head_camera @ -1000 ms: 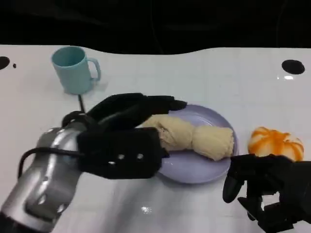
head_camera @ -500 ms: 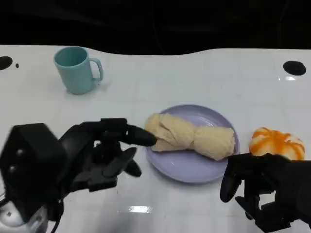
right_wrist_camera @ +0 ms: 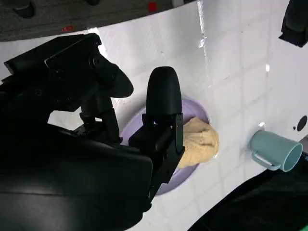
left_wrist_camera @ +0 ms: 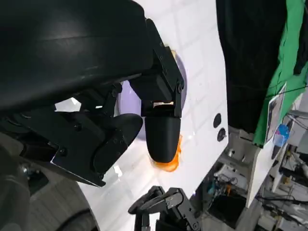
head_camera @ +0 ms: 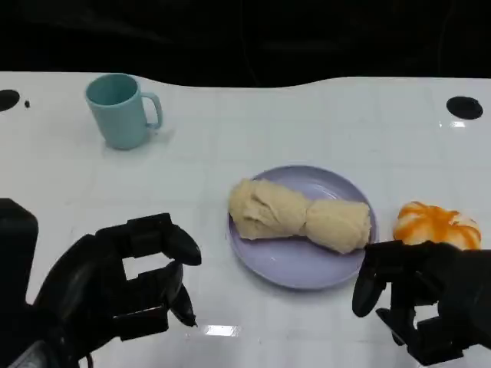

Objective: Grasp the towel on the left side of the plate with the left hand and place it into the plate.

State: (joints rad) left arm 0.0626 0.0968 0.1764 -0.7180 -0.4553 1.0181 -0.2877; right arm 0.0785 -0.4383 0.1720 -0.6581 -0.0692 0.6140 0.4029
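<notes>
Cream towel lying rolled across the lavender plate, one end bunched at the rim nearest the robot's left, the other end reaching toward the opposite rim; also visible past the fingers in the right wrist view, on the same plate. Left hand raised well above the near left of the table, well apart from the plate, holding nothing, fingers loosely curled with gaps between them (thumb tip pointing toward the plate). Same hand seen from behind in the left wrist view, fingers nearly closed and empty. Right hand at the near right, fingers bent inward, nothing in its grasp, just in front of an orange-and-white ball resting on the table beside the plate. Teal mug upright at the far left, handle turned toward the plate, well away from everything else; again in the right wrist view. Black round holes in the table surface at the far left and far right edges.
</notes>
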